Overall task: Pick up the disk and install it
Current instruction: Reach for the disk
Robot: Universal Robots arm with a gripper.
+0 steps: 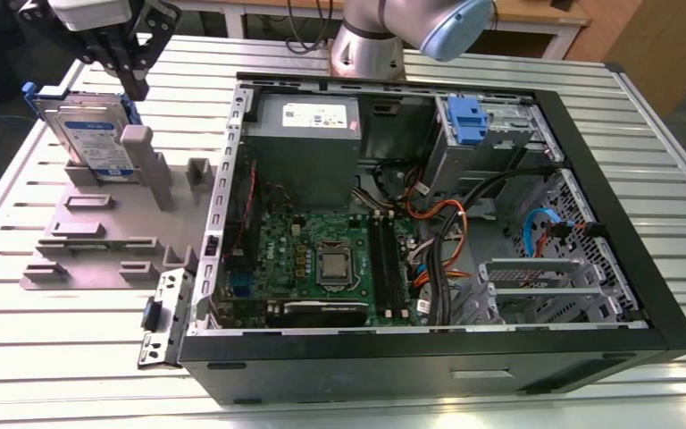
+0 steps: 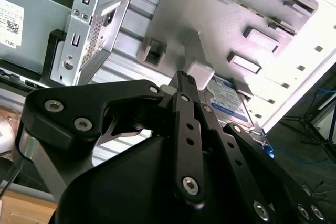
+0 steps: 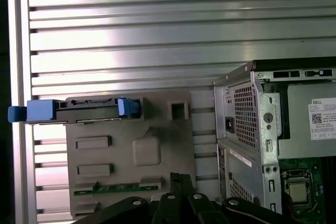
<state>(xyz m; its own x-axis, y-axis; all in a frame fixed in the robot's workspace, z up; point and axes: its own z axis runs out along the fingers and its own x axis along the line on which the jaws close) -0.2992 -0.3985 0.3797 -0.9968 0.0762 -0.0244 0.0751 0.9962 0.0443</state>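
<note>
1. Your tool (image 1: pixel 137 88) hangs over the far corner of the slatted metal surface (image 1: pixel 57 357), at the exterior view's left. Its black fingers are pressed together with nothing between them.
2. The disk (image 1: pixel 85 134) stands on edge in a slot of the grey fixture plate (image 1: pixel 93 241). Its blue carrier frame is clipped around it and its white-and-blue label faces the exterior camera.
3. Your tool's tips sit a little apart from the disk, on the side nearest the computer case (image 1: pixel 439 357). They do not touch the disk.
4. In the second wrist view, the closed tool (image 2: pixel 182 76) points at a grey post of the fixture plate (image 2: pixel 173 3), and the disk (image 2: pixel 228 98) lies just beyond that post.
5. In the first wrist view, the disk (image 3: pixel 86 109) shows edge-on along one side of the fixture plate (image 3: pixel 157 129), well apart from the tool (image 3: pixel 178 178).
6. The open computer case lies beside the fixture plate, with the grey power supply box (image 1: pixel 307 125) inside it.
</note>
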